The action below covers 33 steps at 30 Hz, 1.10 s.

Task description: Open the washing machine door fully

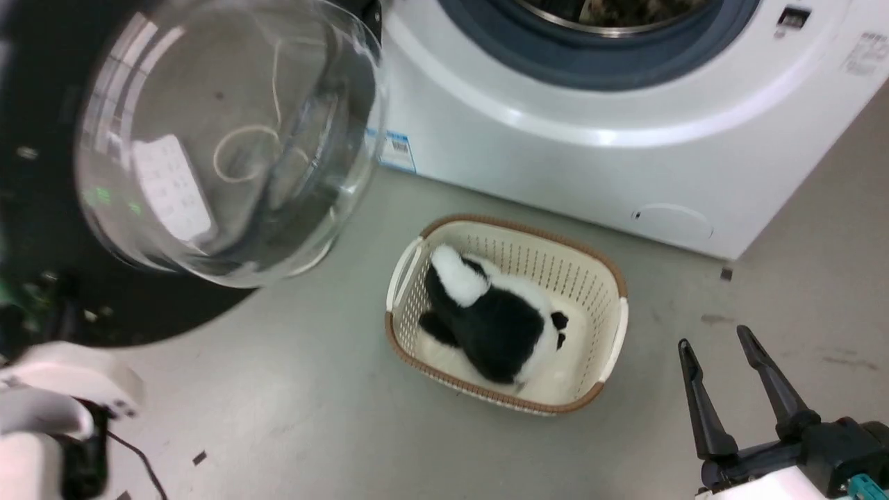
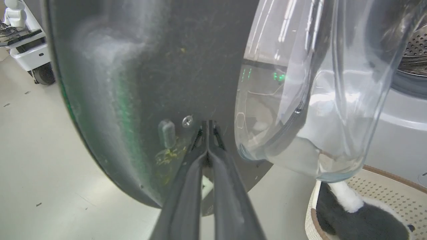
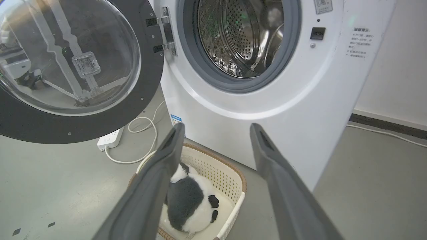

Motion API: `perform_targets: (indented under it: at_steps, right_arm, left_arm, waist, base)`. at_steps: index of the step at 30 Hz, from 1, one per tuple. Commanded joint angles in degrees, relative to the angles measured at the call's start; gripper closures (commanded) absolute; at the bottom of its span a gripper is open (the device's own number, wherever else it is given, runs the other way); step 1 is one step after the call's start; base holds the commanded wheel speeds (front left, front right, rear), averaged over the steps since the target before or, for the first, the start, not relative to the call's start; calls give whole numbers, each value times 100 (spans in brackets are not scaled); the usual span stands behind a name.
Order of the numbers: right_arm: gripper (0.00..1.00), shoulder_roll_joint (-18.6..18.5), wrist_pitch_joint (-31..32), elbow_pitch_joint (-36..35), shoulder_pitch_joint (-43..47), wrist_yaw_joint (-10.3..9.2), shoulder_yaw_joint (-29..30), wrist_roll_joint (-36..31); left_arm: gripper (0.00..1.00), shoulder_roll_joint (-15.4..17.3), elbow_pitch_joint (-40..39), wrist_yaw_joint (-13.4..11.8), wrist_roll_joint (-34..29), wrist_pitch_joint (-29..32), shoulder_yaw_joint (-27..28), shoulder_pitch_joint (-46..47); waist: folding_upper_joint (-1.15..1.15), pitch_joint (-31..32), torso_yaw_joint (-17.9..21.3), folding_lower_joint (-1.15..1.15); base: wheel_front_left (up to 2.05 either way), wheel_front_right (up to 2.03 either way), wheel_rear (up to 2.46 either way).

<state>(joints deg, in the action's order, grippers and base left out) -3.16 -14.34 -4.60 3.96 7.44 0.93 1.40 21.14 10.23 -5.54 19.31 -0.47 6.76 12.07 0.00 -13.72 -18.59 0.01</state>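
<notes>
The washing machine door (image 1: 208, 153) stands open at left; right gripper (image 1: 714, 338) (fingers apart) hovers lower right.

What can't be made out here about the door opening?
- Left wrist view: whether the left gripper, fingers together, touches the washing machine door; too close to tell.
- Head view: the door's left rim, cut off by the picture's edge.
- Right wrist view: the printed label, text too small.
</notes>
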Motion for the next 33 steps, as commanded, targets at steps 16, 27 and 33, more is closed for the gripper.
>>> perform_targets:
  at_steps: [16, 27, 33]
  right_arm:
    - [0, -113, 107, -114, -241, 5, 94, 31]
    - [0, -16, -17, 12, -122, 5, 312, 131]
    - [0, 14, -51, 50, -20, 5, 372, 132]
  left_arm:
    - [100, 577, 1485, 268, 267, -623, 372, 1025]
    - [100, 219, 713, 178, -69, -1288, 30, 468]
    - [100, -265, -335, -1, -323, -1405, -296, -271]
  waist:
    - [0, -253, 246, -1]
    - [0, 601, 431, -1]
    - [0, 1094, 749, -1]
  base:
    - [0, 0, 0]
    - [0, 0, 0]
    - [0, 0, 0]
